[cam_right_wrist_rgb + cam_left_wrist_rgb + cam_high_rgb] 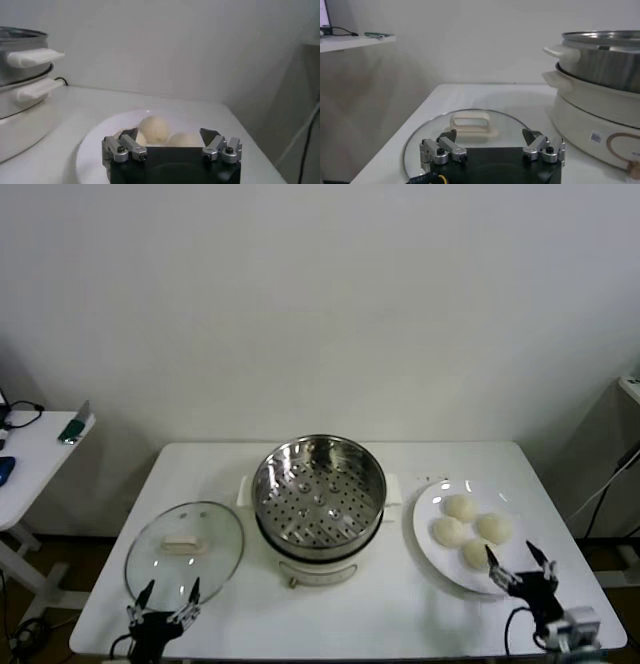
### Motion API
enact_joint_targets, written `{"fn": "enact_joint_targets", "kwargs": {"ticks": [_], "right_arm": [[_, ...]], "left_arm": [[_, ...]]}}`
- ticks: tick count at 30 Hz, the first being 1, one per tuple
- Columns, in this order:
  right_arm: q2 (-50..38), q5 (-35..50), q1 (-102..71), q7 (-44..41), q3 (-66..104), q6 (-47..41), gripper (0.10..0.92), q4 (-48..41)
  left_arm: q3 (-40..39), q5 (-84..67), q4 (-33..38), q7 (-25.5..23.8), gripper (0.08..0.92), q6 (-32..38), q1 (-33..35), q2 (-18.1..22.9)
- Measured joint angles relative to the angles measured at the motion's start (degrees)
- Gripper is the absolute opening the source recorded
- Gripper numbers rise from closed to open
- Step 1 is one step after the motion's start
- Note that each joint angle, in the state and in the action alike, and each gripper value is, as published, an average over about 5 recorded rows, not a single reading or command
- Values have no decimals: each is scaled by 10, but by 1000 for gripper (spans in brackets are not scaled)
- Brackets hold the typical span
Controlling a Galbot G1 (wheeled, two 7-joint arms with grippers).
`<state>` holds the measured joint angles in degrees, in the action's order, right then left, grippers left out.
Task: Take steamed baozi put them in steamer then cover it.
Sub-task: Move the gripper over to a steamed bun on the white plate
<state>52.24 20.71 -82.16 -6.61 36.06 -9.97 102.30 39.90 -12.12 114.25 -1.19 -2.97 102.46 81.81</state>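
Head view shows a white table [400, 604]. The round shiny steel steamer [318, 494] on its cream base stands in the middle, uncovered, with nothing on its holey tray. Four small round cream-white baozi [466, 529] sit on a flat white plate [430, 549] just right of it. A round glass lid [184, 549] with a cream handle lies flat on the left. The left gripper [168, 601] waits wide open by the lid's near edge, holding nothing. The right gripper [521, 565] moves fast, wide open by the plate, holding nothing. A small white side table [30, 459] stands far left.

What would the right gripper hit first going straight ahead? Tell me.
Probably the back wall: the open right gripper points over the baozi on the white plate, though depth is unclear.
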Motion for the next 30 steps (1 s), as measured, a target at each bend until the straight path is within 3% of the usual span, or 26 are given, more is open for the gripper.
{"fn": "enact_joint_targets", "kwargs": {"ticks": [7, 15, 22, 30], "right_arm": [[-125, -47, 214, -130, -151, -18, 823, -96], [-219, -102, 512, -327, -427, 32, 823, -215], [-227, -117, 762, -461, -682, 75, 823, -304], [-181, -107, 923, -536, -880, 82, 823, -387]], "left_arm": [[1, 0, 5, 0, 823, 1, 2, 2], [1, 2, 9, -1, 823, 4, 6, 2], [0, 5, 4, -1, 823, 8, 8, 2], [-2, 6, 3, -1, 823, 11, 8, 2]]}}
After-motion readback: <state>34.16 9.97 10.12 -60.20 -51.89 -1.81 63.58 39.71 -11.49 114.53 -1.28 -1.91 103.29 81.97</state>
